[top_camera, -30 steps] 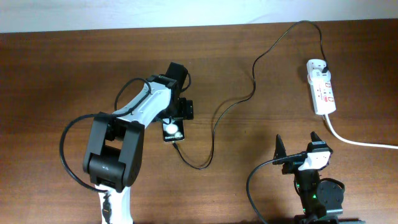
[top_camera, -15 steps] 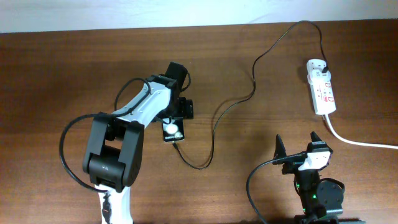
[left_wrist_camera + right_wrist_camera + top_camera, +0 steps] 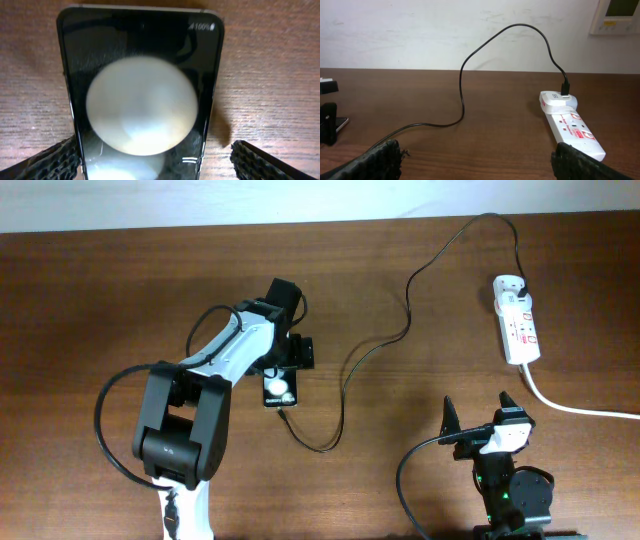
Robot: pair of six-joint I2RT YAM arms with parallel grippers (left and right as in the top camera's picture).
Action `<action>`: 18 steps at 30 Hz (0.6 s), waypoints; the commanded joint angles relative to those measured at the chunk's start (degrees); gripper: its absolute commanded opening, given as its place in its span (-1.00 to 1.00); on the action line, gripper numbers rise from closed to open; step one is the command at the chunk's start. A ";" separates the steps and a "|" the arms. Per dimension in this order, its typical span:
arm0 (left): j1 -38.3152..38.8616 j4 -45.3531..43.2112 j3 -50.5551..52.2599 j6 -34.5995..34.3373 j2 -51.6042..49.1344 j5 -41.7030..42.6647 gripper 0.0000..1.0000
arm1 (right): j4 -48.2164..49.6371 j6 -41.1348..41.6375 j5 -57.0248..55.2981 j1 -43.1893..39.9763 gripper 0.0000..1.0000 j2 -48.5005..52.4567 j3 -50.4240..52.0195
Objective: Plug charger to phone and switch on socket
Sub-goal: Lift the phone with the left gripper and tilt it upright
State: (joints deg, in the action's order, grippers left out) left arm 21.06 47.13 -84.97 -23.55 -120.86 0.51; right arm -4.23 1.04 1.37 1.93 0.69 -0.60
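Overhead shows the charger [image 3: 408,305] plugged into the socket [image 3: 520,330]

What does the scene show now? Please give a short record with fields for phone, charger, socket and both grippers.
phone: small black glossy smartphone, flat on the brown wooden table, screen up
charger: long thin black cable, plug end in the strip, tip end at the phone's edge; whether it is inserted cannot be told
socket: white elongated power strip, far right; switch state unreadable
left gripper: open, one finger each side of the phone
right gripper: open, empty
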 commanded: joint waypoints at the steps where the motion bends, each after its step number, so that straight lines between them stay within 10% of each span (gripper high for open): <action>1: 0.22 0.90 1.68 -0.59 -2.03 2.89 0.98 | -0.28 -0.20 -0.09 0.26 0.97 -0.37 0.28; 18: 2.43 1.51 2.54 1.40 -2.03 -3.87 0.98 | -0.28 -0.20 -0.09 0.26 0.97 -0.37 0.28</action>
State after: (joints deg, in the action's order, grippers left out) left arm 22.50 48.51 -84.62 -23.33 -120.88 -2.37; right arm -4.23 1.06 1.37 1.93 0.69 -0.60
